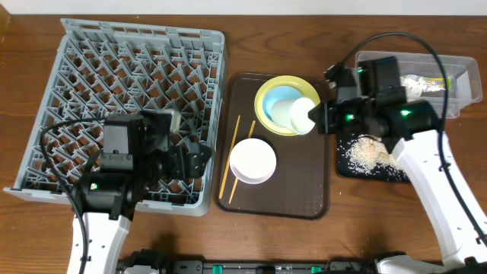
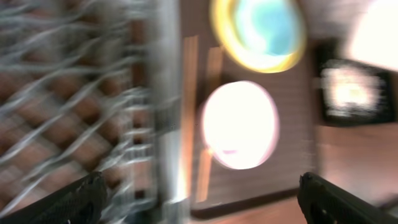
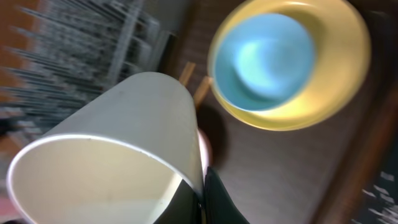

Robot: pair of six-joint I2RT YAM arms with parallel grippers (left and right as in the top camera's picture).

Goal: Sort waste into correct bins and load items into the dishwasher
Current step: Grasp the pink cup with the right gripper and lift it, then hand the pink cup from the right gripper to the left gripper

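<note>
My right gripper (image 1: 323,118) is shut on the rim of a white cup (image 1: 303,116), held tilted over the brown tray's right side; the right wrist view shows the jaws (image 3: 202,199) pinching the cup wall (image 3: 143,106). A light-blue bowl (image 1: 280,103) sits in the pale-yellow plate (image 1: 266,85). A white bowl (image 1: 253,160) and chopsticks (image 1: 231,156) lie on the tray. My left gripper (image 1: 202,156) is open and empty over the grey dish rack's (image 1: 137,53) right edge; its view is blurred (image 2: 202,193).
The brown serving tray (image 1: 304,198) lies in the middle. A black tray (image 1: 396,173) with rice grains (image 1: 365,152) sits at the right. Behind it, the clear tub (image 1: 460,103) holds a white napkin (image 1: 417,84) and a wrapper.
</note>
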